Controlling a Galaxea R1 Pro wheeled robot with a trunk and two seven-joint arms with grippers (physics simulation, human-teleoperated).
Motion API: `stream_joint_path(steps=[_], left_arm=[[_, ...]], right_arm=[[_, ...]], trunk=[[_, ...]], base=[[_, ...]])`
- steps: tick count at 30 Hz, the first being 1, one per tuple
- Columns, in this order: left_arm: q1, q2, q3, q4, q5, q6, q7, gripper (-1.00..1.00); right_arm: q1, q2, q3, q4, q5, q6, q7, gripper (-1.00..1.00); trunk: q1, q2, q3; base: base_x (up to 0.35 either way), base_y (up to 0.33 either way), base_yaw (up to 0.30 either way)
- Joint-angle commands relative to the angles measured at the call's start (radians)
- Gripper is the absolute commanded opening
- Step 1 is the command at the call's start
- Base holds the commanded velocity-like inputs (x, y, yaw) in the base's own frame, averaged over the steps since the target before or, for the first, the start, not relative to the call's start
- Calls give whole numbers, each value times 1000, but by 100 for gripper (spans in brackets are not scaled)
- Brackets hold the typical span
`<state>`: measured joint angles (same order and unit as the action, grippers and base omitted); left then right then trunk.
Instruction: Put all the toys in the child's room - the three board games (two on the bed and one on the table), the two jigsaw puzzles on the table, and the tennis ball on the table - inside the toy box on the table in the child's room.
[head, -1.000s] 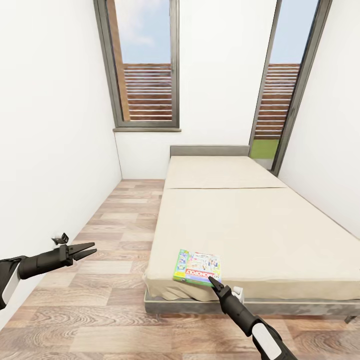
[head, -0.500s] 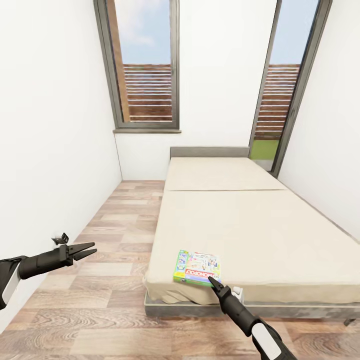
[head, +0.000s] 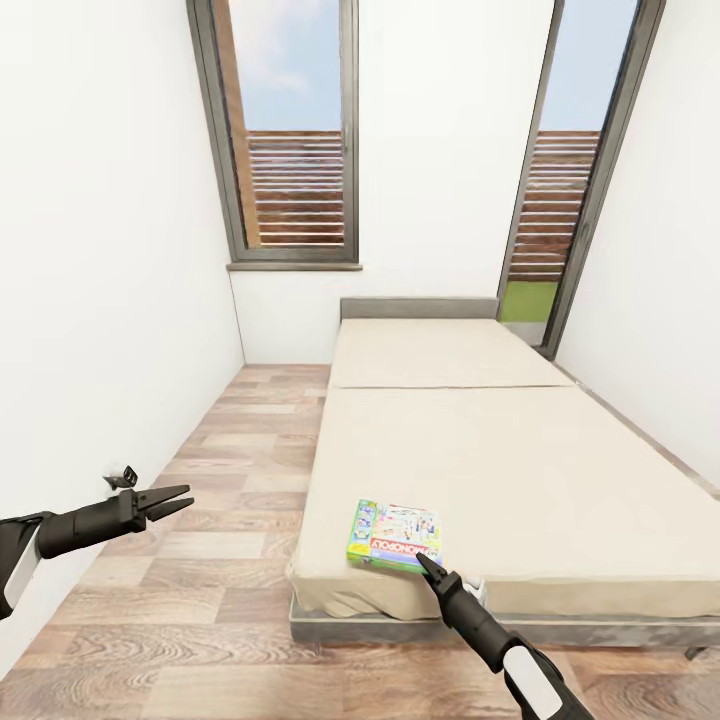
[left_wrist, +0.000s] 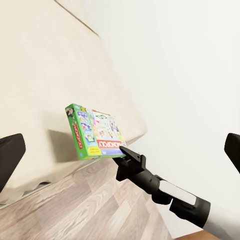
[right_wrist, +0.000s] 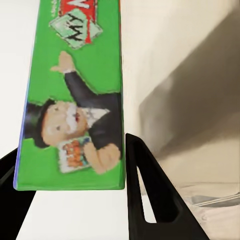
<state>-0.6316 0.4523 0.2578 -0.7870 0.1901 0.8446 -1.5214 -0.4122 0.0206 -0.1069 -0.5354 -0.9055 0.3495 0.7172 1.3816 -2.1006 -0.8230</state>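
At far left the left gripper (head: 172, 499) hovers over the floor (head: 220, 560), fingers apart, holding nothing. One board game (head: 395, 535) is held above the near corner of the bed (head: 500, 450). The right gripper (head: 428, 566) clamps its green edge, fingertips partly hidden.

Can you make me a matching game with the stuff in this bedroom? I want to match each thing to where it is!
Things:
1. board game
2. bed
3. left gripper
4. right gripper

Places:
A. over the wooden floor, near the white wall
B. at the near edge of the board game
C. above the near corner of the bed
D. under the windows, with a grey headboard

Pairs: 1-C, 2-D, 3-A, 4-B
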Motion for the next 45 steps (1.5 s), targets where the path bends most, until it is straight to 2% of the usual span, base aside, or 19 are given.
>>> stream_joint_path(steps=[1, 8, 13, 16, 22, 28, 32, 35, 39, 45], left_arm=[[0, 0, 0, 0, 0, 10, -3, 100], [0, -1, 0, 0, 0, 10, -2, 100], [0, -1, -1, 0, 0, 10, 0, 100], [0, -1, -1, 0, -1, 10, 2, 100], [0, -4, -2, 0, -4, 10, 4, 100], [0, -3, 0, 0, -5, 10, 5, 100], [0, -1, 1, 0, -3, 10, 21, 100], [0, 0, 1, 0, -2, 11, 27, 100], [0, -2, 1, 0, -2, 11, 30, 100], [-1, -3, 2, 0, -1, 11, 30, 100]], right_arm=[[0, 1, -4, 0, -4, 8, 2, -100], [-2, 3, 3, -9, 0, 10, 1, -100], [-14, 27, 5, -11, 6, 23, -4, -100], [-21, 41, 10, -22, 11, 42, -35, -100], [-25, 43, 25, -88, 11, 68, -114, -100], [-26, 41, 29, -141, 9, 114, -132, -100], [-25, 32, 28, -182, 7, 185, -122, -100], [-23, 23, 25, -204, 6, 209, -98, -100], [-20, 9, 24, -233, 11, 217, -57, -100], [-14, 6, 29, -242, 12, 216, -31, -100]], trunk=[[-4, 7, 2], [-31, 56, 24], [-50, 91, 40], [-62, 112, 49], [-85, 154, 68], [-108, 196, 87], [-123, 224, 99], [-134, 245, 109], [-150, 273, 121], [-173, 315, 140]], base=[[0, 0, 0], [0, 0, 0], [0, 0, 0], [0, 0, 0], [0, 0, 0], [0, 0, 0], [0, 0, 0], [0, 0, 0], [0, 0, 0], [0, 0, 0]])
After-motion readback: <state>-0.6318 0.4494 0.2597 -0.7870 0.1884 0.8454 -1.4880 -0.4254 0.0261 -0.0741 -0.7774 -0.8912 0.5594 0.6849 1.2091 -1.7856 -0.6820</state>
